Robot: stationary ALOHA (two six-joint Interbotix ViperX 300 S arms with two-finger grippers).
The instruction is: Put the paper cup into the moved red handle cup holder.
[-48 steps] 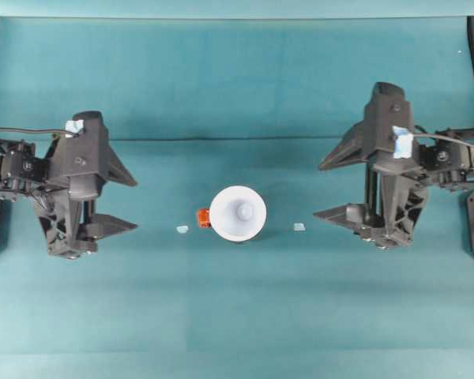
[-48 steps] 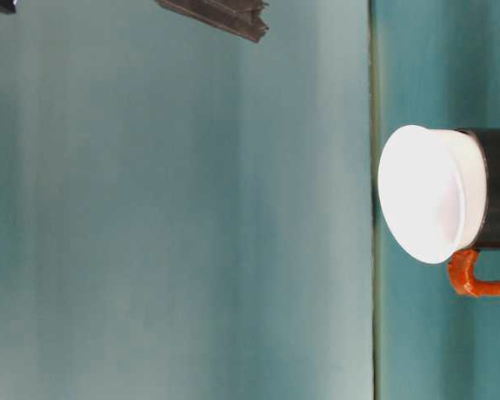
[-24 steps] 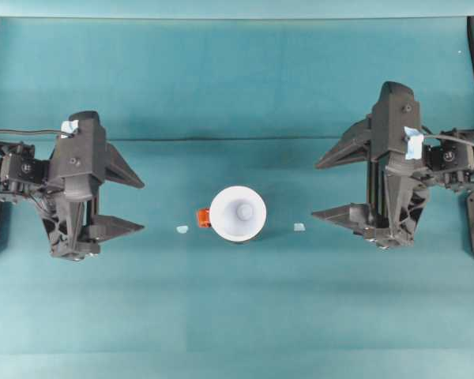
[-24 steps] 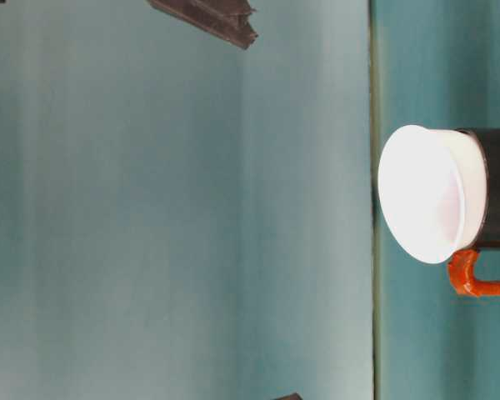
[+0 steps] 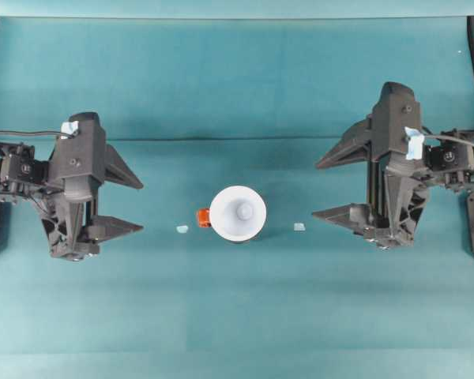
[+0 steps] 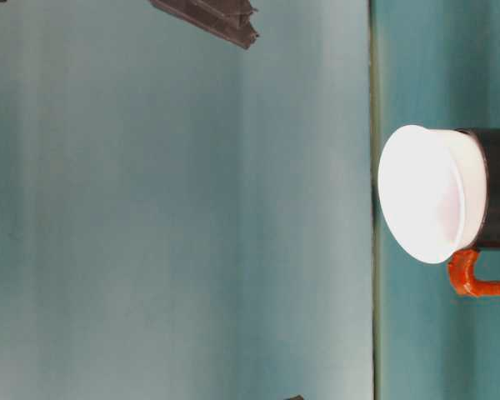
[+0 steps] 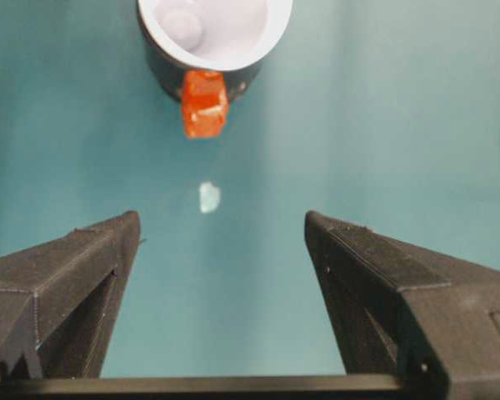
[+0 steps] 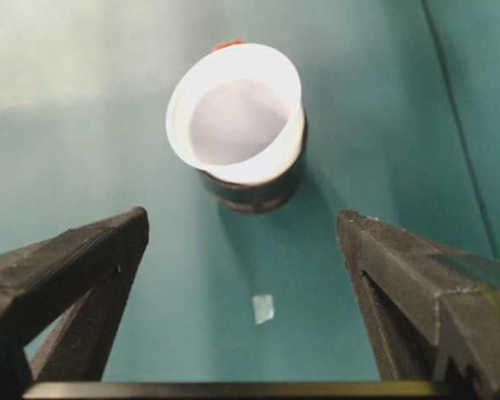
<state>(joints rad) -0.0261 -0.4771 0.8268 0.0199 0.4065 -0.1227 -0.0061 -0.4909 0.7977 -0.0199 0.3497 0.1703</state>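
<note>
Paper cup (image 5: 237, 213) sits nested in the red handle cup holder (image 8: 262, 187), mid-counter, well in from every edge; white rim flares out above the black wall, orange handle (image 7: 204, 102) pointing toward the left arm's side. Table-level view: cup looks seated, rim roughly level, no obvious tilt. Judgement: placement reads as done; the step in hand is a clean retreat. Do it well by keeping both arms clear of the rim and handle, no sweep across the middle, since a light paper cup would lift or tip at a nudge.

Left end effector (image 5: 114, 197): jaws spread wide, empty, touching nothing, well apart from the holder. Right end effector (image 5: 344, 185): likewise spread wide and empty, well apart on the other side. Two small pale tape bits (image 5: 182, 230) lie on the counter (image 5: 237, 316), flanking the holder.
</note>
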